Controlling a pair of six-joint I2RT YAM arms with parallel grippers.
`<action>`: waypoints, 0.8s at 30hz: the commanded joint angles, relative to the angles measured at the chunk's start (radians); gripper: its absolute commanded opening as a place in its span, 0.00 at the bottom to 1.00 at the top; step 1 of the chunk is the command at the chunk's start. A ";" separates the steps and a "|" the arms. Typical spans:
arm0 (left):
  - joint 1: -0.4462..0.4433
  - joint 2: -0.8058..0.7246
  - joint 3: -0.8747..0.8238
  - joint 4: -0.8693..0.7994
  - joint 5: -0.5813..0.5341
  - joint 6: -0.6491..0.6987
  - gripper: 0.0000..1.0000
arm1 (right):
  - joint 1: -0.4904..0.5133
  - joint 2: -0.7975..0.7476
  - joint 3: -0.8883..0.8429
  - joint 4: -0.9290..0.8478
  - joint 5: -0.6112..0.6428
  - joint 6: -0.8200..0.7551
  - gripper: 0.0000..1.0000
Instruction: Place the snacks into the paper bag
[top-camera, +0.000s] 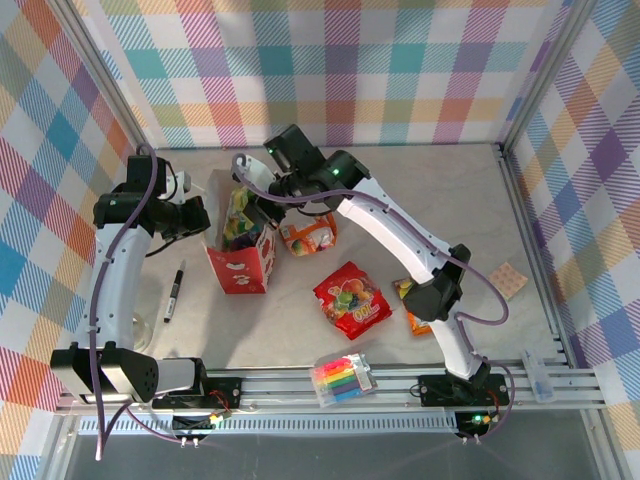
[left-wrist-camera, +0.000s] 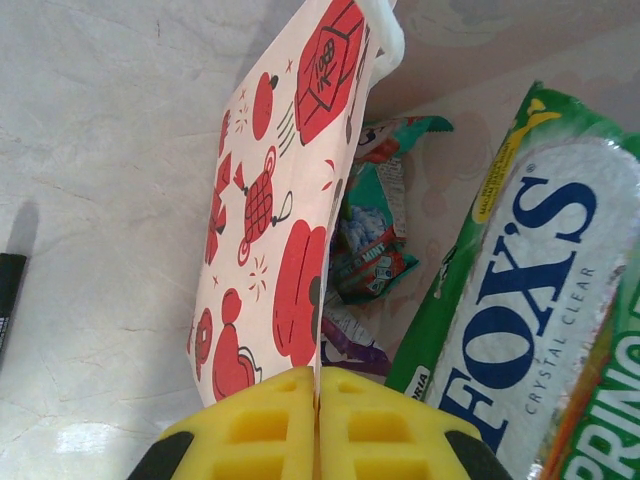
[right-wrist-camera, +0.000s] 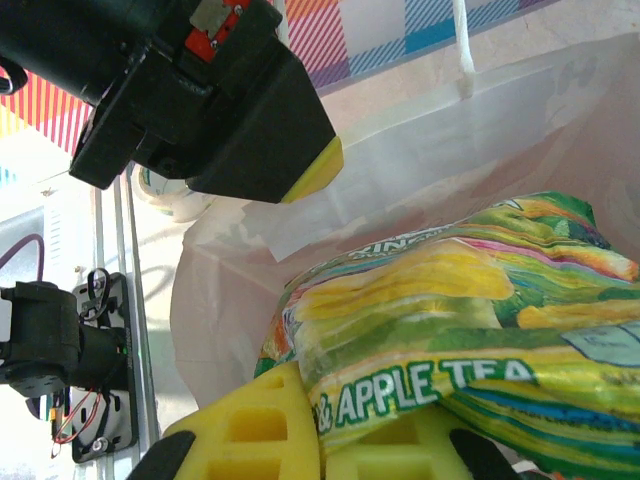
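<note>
Our left pincer (left-wrist-camera: 317, 412) is pressed fully together on the rim of the upright white paper bag with red prints (left-wrist-camera: 270, 200). Just beyond, our right pincer (right-wrist-camera: 320, 425) clamps a glossy yellow-green pouch (right-wrist-camera: 450, 300) partway inside the bag's mouth. We judge that, released crooked, the pouch could catch the rim and tip the bag. It reads "APPLE TEA".

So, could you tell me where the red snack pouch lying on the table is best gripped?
Probably its far-left edge, pinched from straight above: the red pouch lies flat on the table, looks too wide to span, and the orange pouch sits close by its right corner.
</note>
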 joint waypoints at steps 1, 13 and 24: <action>0.014 -0.008 -0.015 -0.026 0.021 0.022 0.05 | 0.010 0.013 0.034 -0.002 -0.046 -0.008 0.10; 0.014 0.011 -0.013 -0.018 0.025 0.018 0.05 | 0.016 0.012 0.034 0.011 0.012 0.013 0.52; 0.014 0.010 -0.013 -0.020 0.022 0.019 0.06 | 0.017 -0.125 -0.070 0.015 0.074 0.005 0.50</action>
